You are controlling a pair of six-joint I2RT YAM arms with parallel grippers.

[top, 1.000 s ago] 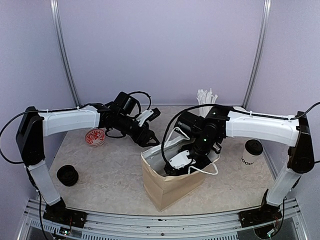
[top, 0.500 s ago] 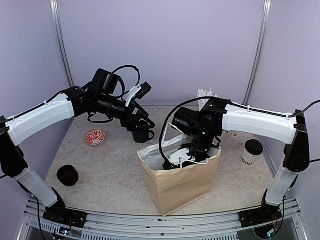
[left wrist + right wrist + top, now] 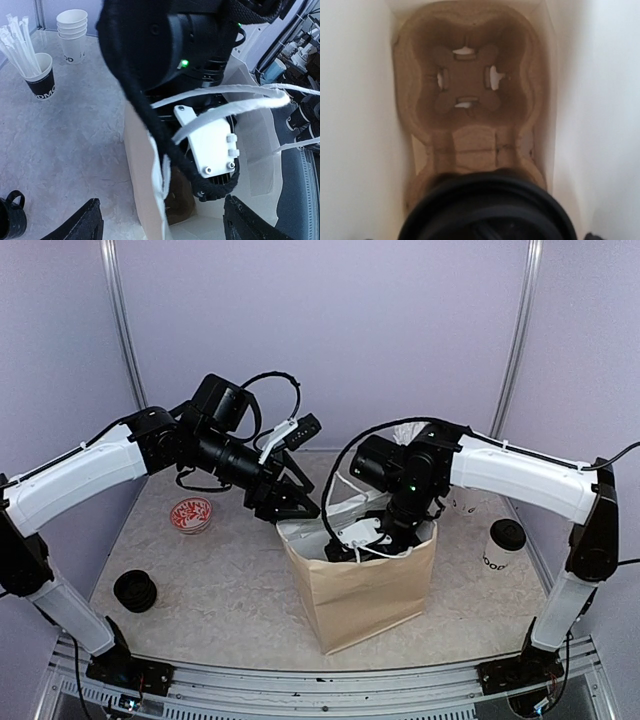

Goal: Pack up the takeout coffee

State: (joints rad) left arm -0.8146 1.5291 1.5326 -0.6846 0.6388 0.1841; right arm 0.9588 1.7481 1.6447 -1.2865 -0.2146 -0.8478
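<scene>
My left gripper [image 3: 161, 202] hung wide open and held nothing, just left of the brown paper bag [image 3: 365, 590]. My right gripper [image 3: 214, 155] was down inside the bag, and it was open. Right under it a coffee cup [image 3: 487, 212] showed only its black lid, sitting in the near pocket of the cardboard carrier [image 3: 470, 145]. A second coffee cup [image 3: 503, 543] stood on the table at the right, its black letters too small to read. At the far side, a cup of straws [image 3: 40, 75] read "DMO" and a stack of white cups [image 3: 72, 32] read "OD". A dark mug [image 3: 10, 220] stood near them. My right arm, its black cable [image 3: 130, 100] and the white bag handles [image 3: 225, 92] blocked the bag's mouth.
</scene>
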